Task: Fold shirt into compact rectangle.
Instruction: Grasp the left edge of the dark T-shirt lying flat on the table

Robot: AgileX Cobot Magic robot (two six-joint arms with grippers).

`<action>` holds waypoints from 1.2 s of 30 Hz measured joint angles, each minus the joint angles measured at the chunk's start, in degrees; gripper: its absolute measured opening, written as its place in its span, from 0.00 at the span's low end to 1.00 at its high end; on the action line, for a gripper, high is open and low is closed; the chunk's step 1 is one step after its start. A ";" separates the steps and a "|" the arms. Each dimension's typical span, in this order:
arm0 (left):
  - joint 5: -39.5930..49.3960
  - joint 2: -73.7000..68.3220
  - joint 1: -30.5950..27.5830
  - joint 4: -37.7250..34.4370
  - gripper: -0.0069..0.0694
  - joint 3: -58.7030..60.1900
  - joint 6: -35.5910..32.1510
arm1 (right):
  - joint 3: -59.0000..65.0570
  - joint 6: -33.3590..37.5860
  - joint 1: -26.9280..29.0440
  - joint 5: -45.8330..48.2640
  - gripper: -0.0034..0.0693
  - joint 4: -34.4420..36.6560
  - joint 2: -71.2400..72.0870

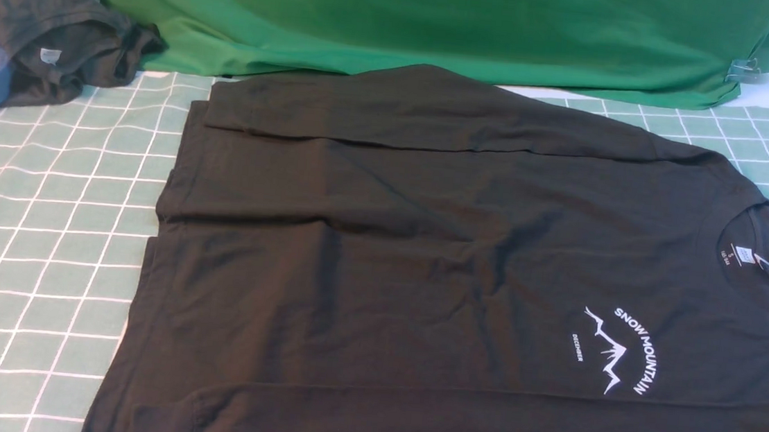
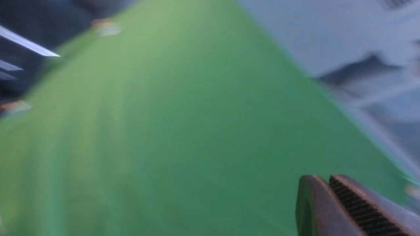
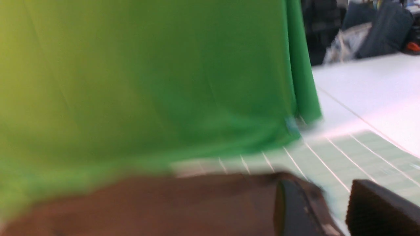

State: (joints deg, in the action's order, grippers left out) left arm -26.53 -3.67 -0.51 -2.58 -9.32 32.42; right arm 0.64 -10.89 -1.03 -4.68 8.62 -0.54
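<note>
Lying flat on mat (image 1: 40, 248): shirt (image 1: 422, 261), sleeves folded in | left gripper (image 2: 323, 179) clenched, empty | right gripper (image 3: 323, 189) parted, empty

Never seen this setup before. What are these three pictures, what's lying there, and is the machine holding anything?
It is a robot with two arms, each ending in a pinching tool. The wide picture is from a camera between the arms, looking forward; neither arm shows there. A black shirt with a SNOW MOUNTAIN print lies flat on a checked mat, sleeves folded onto its body. Behind it is a green cloth; a dark grey garment sits bunched at the far left. The two blurry pictures come from cameras on the wrists. The left tool is shut and empty; the right tool stands open, empty, near the shirt's edge.
</note>
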 joint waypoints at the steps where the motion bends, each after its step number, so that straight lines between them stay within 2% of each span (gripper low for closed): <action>1: 0.73 -0.27 0.00 1.21 0.11 -0.75 0.64 | 0.00 -0.73 0.00 -0.50 0.38 -0.01 0.00; 2: 7.05 -1.33 0.00 9.07 0.11 -6.23 5.98 | 0.00 -5.25 -0.08 -4.02 0.38 0.20 0.00; 3: 12.47 -2.90 0.00 13.22 0.11 -10.16 10.59 | 0.00 -7.83 -0.07 -6.25 0.38 0.33 0.00; 4: 19.56 -4.63 0.00 16.08 0.11 -14.66 15.35 | 0.00 -8.77 -0.07 -7.68 0.38 0.39 0.00; 5: 20.76 -5.03 0.00 16.37 0.11 -15.36 15.88 | 0.00 -8.86 -0.07 -7.68 0.38 0.39 0.00; 6: 30.05 -9.06 0.00 17.50 0.11 -20.43 17.38 | 0.00 -9.15 -0.07 -9.37 0.38 0.39 0.00; 8: 38.15 -13.23 0.00 16.44 0.11 -24.40 13.33 | 0.00 -9.22 -0.07 -9.96 0.38 0.39 0.00; 9: 44.95 -16.75 0.00 14.15 0.11 -27.18 6.67 | 0.00 -9.22 -0.07 -10.10 0.38 0.39 0.00; 10: 44.95 -17.37 0.00 14.15 0.11 -27.18 6.67 | 0.00 -9.22 -0.07 -10.14 0.38 0.39 0.00; 11: 54.02 -22.44 0.00 10.87 0.11 -29.93 -2.11 | 0.00 -9.27 -0.07 -10.60 0.38 0.39 0.00; 13: 60.22 -26.56 0.00 9.17 0.11 -31.20 -6.85 | 0.00 -9.27 -0.07 -11.08 0.38 0.39 0.00; 14: 68.03 -32.96 0.00 7.68 0.11 -32.20 -11.92 | 0.00 -9.39 -0.07 -11.60 0.38 0.39 0.00; 16: 76.50 -39.72 0.00 6.71 0.11 -32.51 -16.99 | 0.00 -10.46 -0.07 -10.73 0.37 0.40 0.00; 17: 78.04 -40.35 0.00 6.56 0.11 -32.51 -17.84 | 0.00 -10.46 -0.07 -10.73 0.37 0.40 0.00; 20: 87.64 -49.95 0.00 3.52 0.11 -32.54 -22.77 | -2.86 -12.66 -0.88 2.74 0.27 0.65 -0.50; 23: 89.63 -55.11 0.14 -4.21 0.11 -32.58 -27.94 | -10.15 -6.91 -3.19 16.16 0.12 0.76 -4.30; 25: 88.72 -57.77 1.90 -9.10 0.10 -32.65 -31.02 | -15.18 -3.09 -4.97 22.03 0.09 0.76 -8.73; 28: 86.51 -60.30 5.69 -11.05 0.09 -32.69 -31.25 | -21.48 -0.44 -7.40 28.28 0.08 0.76 -15.95; 31: 81.92 -64.55 15.96 -7.85 0.09 -32.72 -25.27 | -30.29 6.60 -11.49 38.28 0.08 0.82 -28.98; 34: 79.81 -68.71 22.14 -1.71 0.09 -32.72 -18.35 | -33.74 10.89 -13.97 44.28 0.08 0.86 -36.16; 36: 79.12 -71.10 24.27 1.19 0.09 -32.72 -15.04 | -34.95 12.84 -15.97 46.48 0.08 1.26 -40.17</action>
State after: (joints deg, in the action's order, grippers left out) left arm 52.58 -74.77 23.76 -1.39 -42.05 17.39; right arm -34.30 1.95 -16.99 41.80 9.88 -40.71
